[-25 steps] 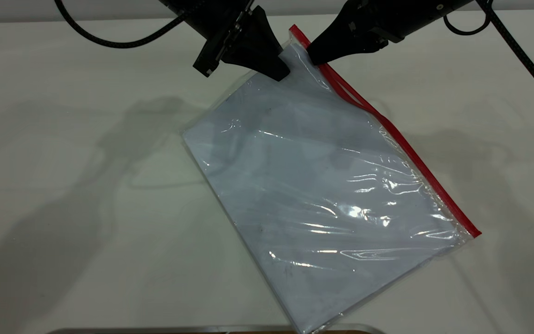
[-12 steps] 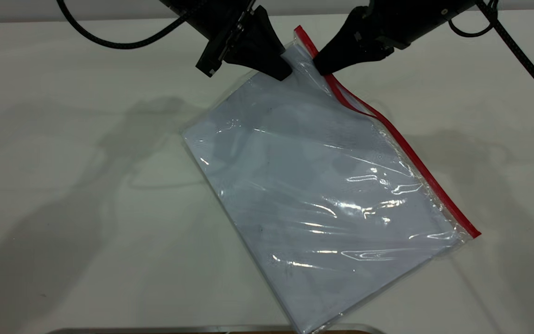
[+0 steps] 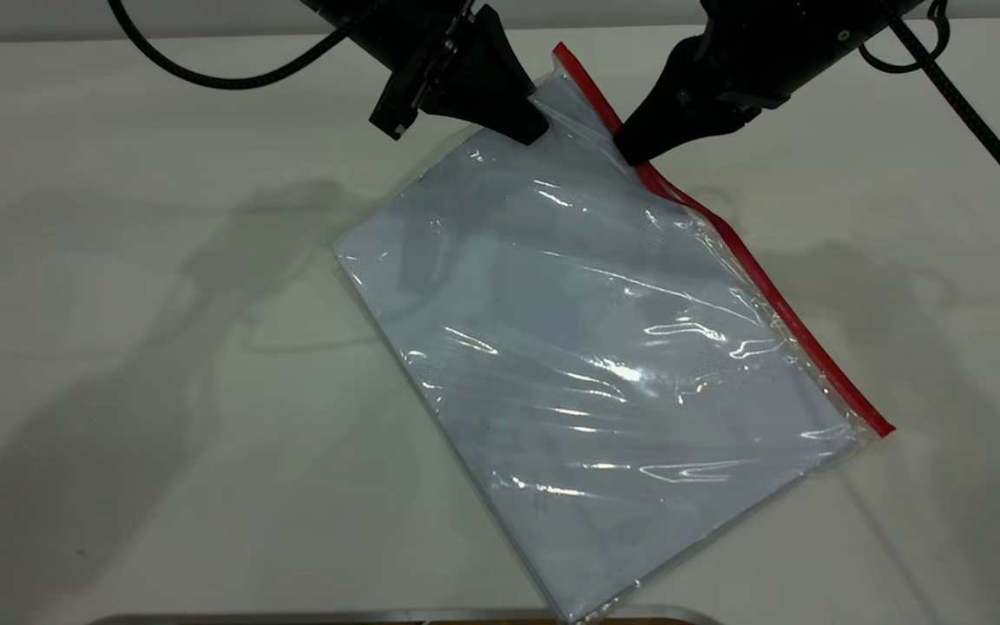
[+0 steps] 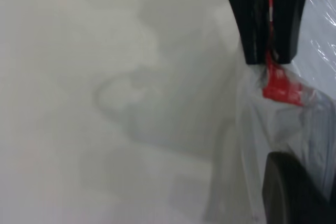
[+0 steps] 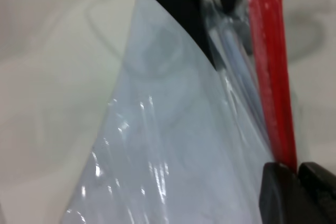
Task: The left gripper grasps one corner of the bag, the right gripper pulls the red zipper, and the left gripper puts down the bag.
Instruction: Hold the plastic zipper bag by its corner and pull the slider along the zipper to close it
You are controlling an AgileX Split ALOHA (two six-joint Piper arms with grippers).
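Exterior view: left pincer clamps the bag corner, right pincer pinches the red zipper

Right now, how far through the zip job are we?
Done: the left gripper is shut on the corner of the bag, holding it raised off the table. In hand: the right gripper is clamped on the red zipper near that corner, with most of the strip lying beyond it. Left: running along the rest of the strip, then putting the bag down.
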